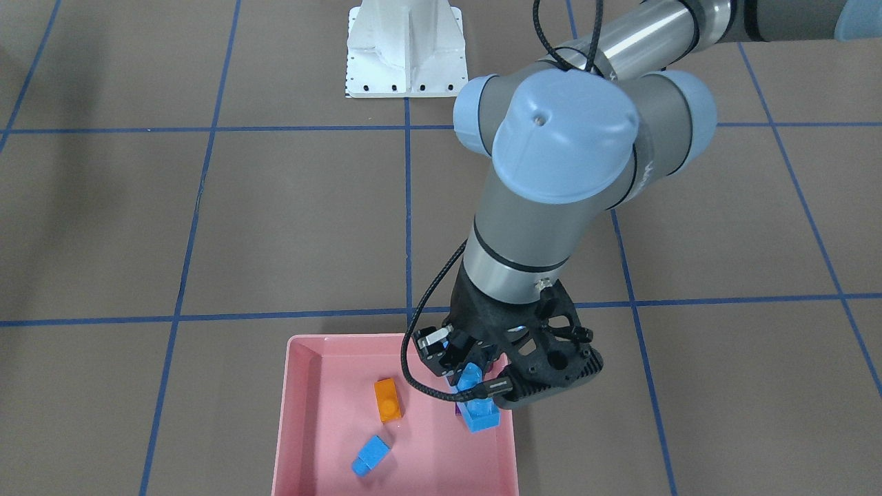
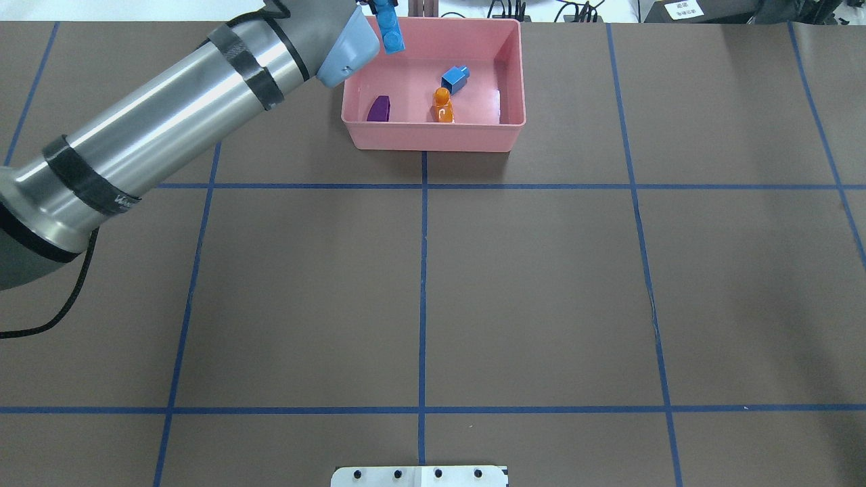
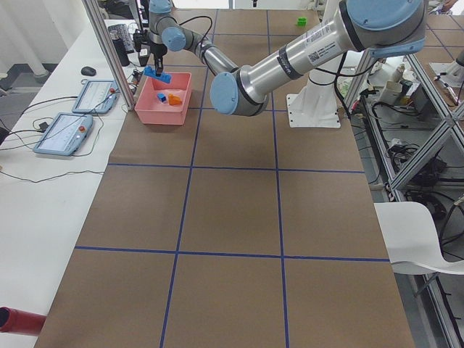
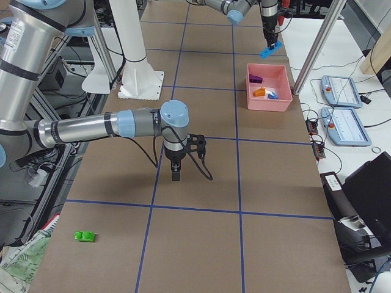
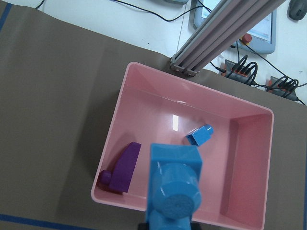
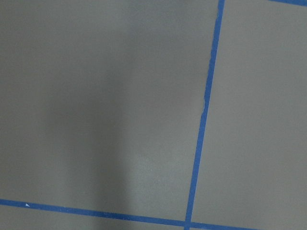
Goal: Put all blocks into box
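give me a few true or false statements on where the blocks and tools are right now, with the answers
1. The left tool holds the long light-blue block above the box. True.
2. The orange block lies on the table outside the box. False: it lies inside the box.
3. The green block is in the box. False: it lies on the table, far from the box.
4. The purple block is inside the box. True.
5. The right tool hangs over the box. False: it hangs over bare table, away from the box.

Seemingly gripped, long blue block [image 2: 391, 32] hangs over pink box [image 2: 433, 138].
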Controlling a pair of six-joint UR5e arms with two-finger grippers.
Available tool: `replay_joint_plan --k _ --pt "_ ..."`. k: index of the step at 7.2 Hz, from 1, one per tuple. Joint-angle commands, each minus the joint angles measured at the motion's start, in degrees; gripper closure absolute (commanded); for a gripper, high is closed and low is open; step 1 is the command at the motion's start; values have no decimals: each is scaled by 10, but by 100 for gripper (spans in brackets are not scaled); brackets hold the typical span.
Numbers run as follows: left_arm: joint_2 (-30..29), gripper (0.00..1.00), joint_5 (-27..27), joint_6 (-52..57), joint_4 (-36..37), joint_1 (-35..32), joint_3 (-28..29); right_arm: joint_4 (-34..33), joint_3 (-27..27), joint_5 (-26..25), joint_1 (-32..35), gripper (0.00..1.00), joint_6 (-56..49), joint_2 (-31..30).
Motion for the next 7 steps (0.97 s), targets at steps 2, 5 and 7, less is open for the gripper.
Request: replay_joint_plan --k 2,5,7 --pt "-8 67 63 -11 -43 55 63 1 0 1 0 0 0 1" --pt "-8 2 79 -19 -66 72 76 1 -2 1 -1 0 5 1" --pt "-5 1 28 3 -51 60 40 1 -2 8 0 0 7 -8"
